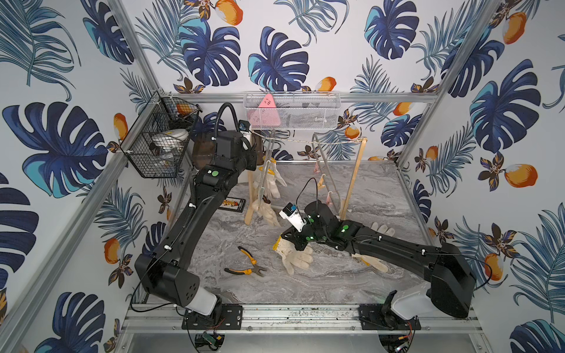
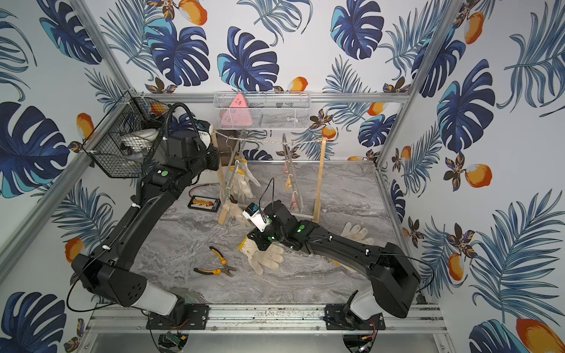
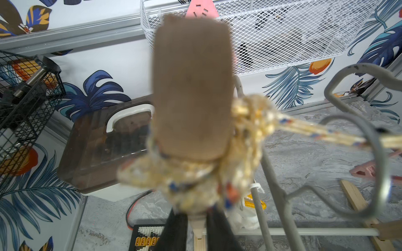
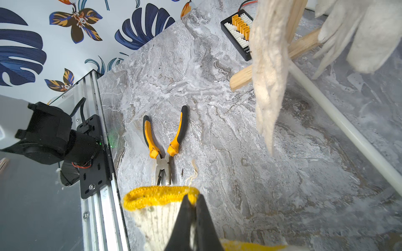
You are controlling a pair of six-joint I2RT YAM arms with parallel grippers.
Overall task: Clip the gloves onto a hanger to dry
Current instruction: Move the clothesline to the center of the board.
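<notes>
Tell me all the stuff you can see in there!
table: one, grey marble, middle
drying rack: one, wooden, back of table
hangers: two, grey wire, on the rack's rope
gloves: five showing, cream; two hang from a hanger, one held, two by the right arm
pliers: one, orange-black, on table
connector board: one, black, near rack
mesh basket: one, white, back rail
wire basket: one, black, corner
tinted box: one, brown, back corner
left gripper: black, jaws flanking a rack post
right gripper: black, shut on a glove's yellow cuff

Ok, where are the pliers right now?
In both top views the pliers lie flat on the marble table, front centre, just left of the glove the right gripper pinches by its yellow cuff.
</notes>
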